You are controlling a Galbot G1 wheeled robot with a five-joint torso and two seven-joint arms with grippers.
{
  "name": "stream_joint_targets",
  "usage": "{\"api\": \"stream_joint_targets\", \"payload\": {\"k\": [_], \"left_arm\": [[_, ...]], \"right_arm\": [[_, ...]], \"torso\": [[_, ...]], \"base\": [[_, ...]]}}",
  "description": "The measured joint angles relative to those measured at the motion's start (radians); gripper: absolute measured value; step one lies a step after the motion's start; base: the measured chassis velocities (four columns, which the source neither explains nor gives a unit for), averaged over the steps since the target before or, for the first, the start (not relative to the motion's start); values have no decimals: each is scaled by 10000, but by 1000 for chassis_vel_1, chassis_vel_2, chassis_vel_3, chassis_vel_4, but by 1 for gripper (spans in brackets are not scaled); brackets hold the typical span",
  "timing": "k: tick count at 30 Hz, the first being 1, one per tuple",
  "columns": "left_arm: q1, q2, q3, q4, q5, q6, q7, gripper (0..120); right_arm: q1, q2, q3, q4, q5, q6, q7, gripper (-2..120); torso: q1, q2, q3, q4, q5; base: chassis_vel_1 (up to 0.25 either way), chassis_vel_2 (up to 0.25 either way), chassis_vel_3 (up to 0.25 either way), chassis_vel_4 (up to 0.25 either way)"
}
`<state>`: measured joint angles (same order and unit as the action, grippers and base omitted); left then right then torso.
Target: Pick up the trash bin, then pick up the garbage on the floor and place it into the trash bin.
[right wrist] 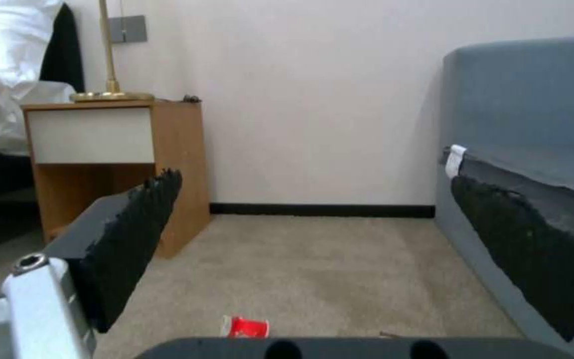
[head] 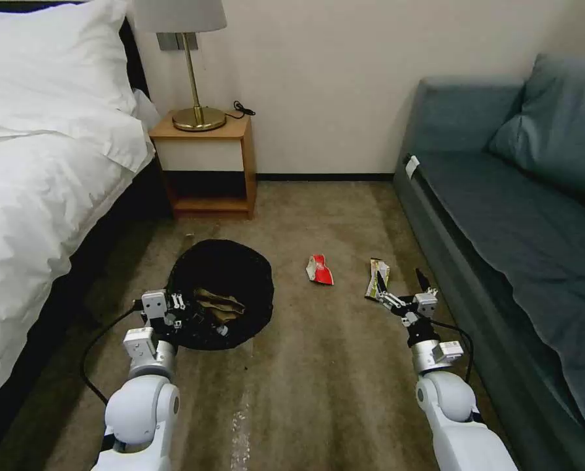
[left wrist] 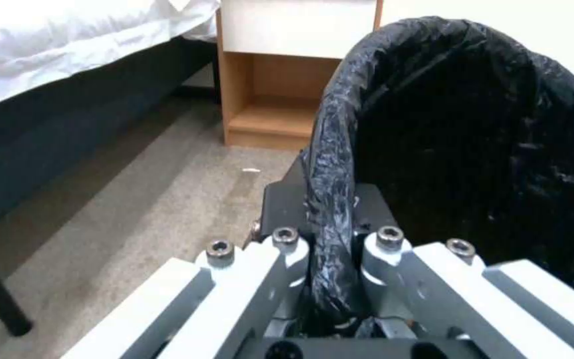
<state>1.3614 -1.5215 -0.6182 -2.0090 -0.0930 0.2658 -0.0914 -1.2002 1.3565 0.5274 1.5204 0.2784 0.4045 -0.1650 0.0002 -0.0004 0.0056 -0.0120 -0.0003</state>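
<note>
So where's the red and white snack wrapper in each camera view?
Head view: red-white snack wrapper lies on the floor, between the trash bin and the right gripper.
Left wrist view: not in it.
Right wrist view: low in the picture, between that gripper's fingers.
Shared landmark: the wooden nightstand.

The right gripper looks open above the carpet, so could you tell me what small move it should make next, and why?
Probably lower the right gripper onto the green-yellow wrapper lying just beside it. Its jaws stand wide apart with nothing between them, while the left gripper already clamps the rim of the trash bin, which holds a brown paper bag. The red wrapper lies farther off.
</note>
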Motion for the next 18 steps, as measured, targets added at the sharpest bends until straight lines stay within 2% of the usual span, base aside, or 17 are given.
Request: {"api": "stream_joint_targets", "payload": {"k": [18], "left_arm": [[13, 11, -17, -19, 0, 0, 2, 4]], "right_arm": [[-4, 24, 4, -26, -8, 35, -43, 100]], "torso": [[0, 0, 0, -1, 1]], "base": [[-88, 91, 84, -86]]}}
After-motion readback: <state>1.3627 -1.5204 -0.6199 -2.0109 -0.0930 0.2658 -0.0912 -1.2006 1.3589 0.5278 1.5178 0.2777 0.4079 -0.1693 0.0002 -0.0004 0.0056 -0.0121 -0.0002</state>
